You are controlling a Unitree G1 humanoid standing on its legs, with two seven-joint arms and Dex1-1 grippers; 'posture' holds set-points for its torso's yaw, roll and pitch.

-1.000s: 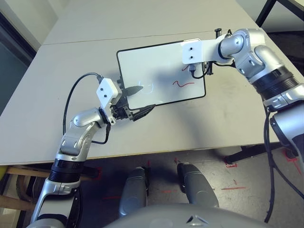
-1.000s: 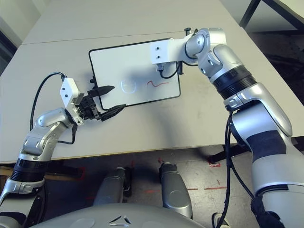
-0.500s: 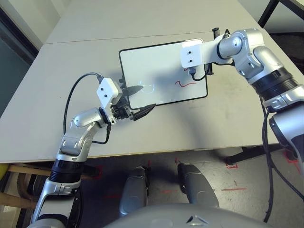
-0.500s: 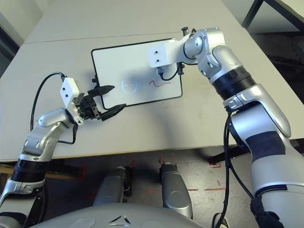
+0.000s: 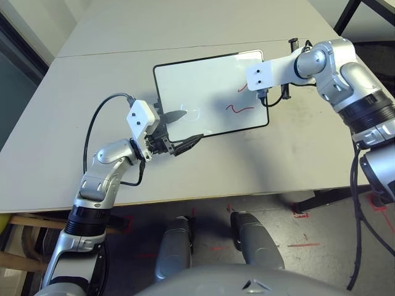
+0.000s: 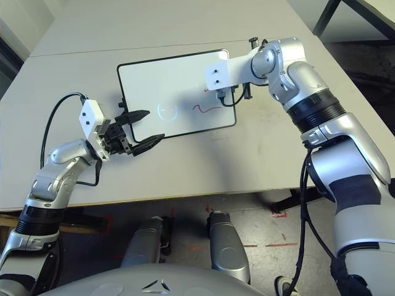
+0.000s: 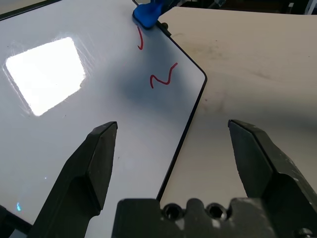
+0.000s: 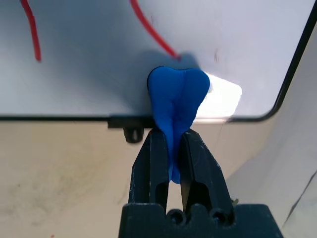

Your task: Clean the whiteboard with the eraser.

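Note:
The whiteboard [image 5: 191, 86] lies flat on the table, glossy white in a thin black frame. On its right half are a red squiggle [image 5: 238, 109] and a short red stroke [image 5: 242, 88]. My right gripper [image 8: 171, 136] is shut on the blue eraser [image 8: 177, 96], which presses on the board close to its right edge, beside a small black knob [image 8: 131, 133]. From the left wrist the eraser [image 7: 147, 12] shows at the board's far rim. My left gripper [image 5: 185, 128] hovers open over the board's near left corner, holding nothing.
The board lies on a pale grey table [image 5: 92, 74] with a seam across its far part. A black cable [image 5: 92, 123] loops from my left wrist. Bare tabletop [image 5: 296, 142] lies to the right of the board. A black table leg [image 5: 345, 15] stands at the far right.
My right arm has slid to the right with the eraser, from over the board's upper right part to its right edge. The left arm has stayed where it was.

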